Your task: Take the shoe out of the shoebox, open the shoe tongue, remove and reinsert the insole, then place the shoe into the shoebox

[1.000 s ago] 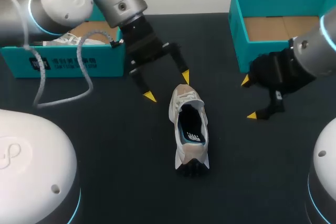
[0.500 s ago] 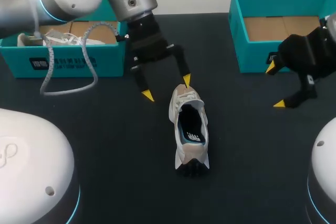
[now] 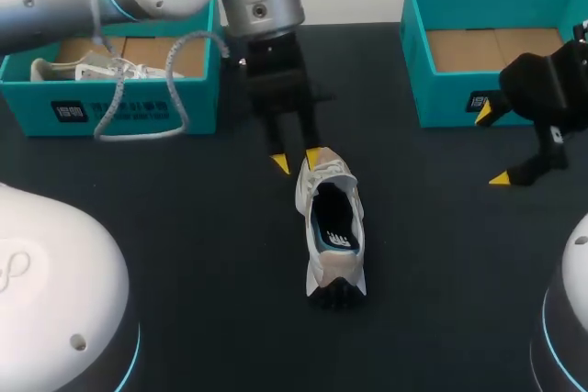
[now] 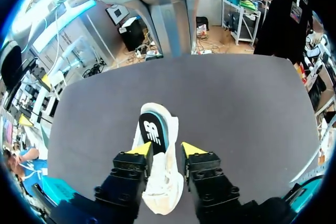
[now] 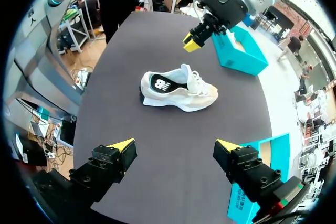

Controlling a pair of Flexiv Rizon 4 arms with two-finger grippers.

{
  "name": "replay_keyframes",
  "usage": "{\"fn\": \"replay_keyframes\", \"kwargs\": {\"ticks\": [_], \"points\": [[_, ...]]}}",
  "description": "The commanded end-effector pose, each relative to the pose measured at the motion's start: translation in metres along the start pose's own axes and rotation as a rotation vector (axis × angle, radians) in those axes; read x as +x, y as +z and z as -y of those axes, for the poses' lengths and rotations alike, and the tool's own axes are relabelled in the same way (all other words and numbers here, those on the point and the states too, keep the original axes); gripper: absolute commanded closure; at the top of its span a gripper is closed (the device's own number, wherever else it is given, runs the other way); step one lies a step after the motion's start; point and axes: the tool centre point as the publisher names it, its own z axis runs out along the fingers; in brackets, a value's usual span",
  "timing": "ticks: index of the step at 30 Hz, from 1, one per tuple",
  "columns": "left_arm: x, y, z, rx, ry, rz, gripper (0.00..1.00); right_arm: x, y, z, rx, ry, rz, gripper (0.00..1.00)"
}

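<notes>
Dark worktop [image 3: 202,254], white sneaker [image 3: 331,227] upright mid-table, probably light and soft-uppered, best pinched at tongue or heel collar. Just over its toe, left end effector [image 3: 296,161] slightly parted, gripping nothing; right end effector [image 3: 492,146] spread wide, beside the teal shoebox [image 3: 450,98].

You get soft, even overhead light in the head view. The dark table [image 3: 184,254] looks matte & evenly lit. A faint shadow hugs the shoe [image 3: 331,227], centre frame. The white arm base [image 3: 55,291], lower left, reads v. bright, nearly washed out.
</notes>
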Motion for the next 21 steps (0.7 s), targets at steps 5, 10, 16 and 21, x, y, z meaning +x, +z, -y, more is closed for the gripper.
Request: {"fn": "replay_keyframes", "kwargs": {"ticks": [5,10,16,21], "points": [[-0.002,-0.001,0.0,-0.001,0.0,-0.019,1.0,0.001,0.001,0.0,0.001,0.001,0.002,0.0],[-0.002,0.007,0.001,0.006,0.006,-0.04,1.0,0.001,0.001,0.0,0.001,0.001,0.002,0.0],[-0.006,0.037,0.011,0.01,0.019,-0.078,1.0,0.001,0.001,0.0,0.001,0.001,0.002,0.0],[-0.009,0.056,0.014,-0.002,0.021,-0.107,1.0,0.001,0.001,0.0,0.001,0.001,0.002,0.0]]}}
